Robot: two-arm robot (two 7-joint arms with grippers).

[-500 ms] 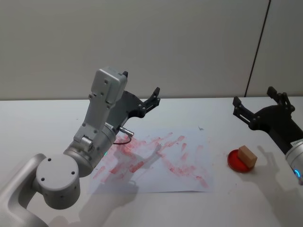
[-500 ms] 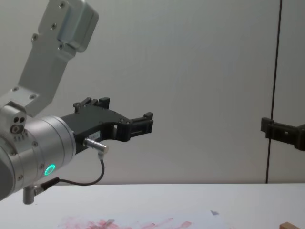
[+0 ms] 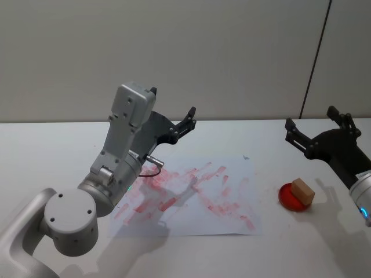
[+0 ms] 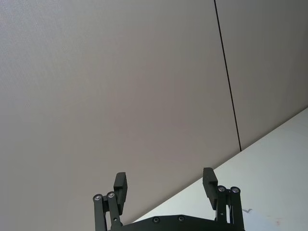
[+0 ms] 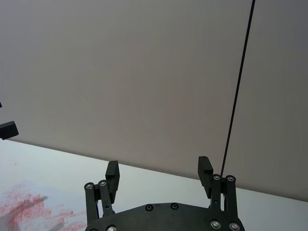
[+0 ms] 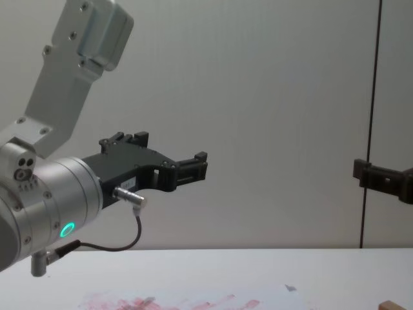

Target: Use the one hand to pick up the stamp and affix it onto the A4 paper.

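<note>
Stamp (image 3: 302, 190) still sits on its red ink pad (image 3: 286, 197) near the A4 paper (image 3: 232, 220), and nothing has moved: my right gripper (image 3: 309, 117) hovers beyond it, jaws spread and empty, my left gripper (image 3: 173, 101) idles likewise spread above the paper, so pickup remains undone.

No legible text, label, brand, number or sign in any view. Paper (image 3: 191, 200): tiny grey mark (image 3: 246, 157) near the far corner, too small to read as a character
</note>
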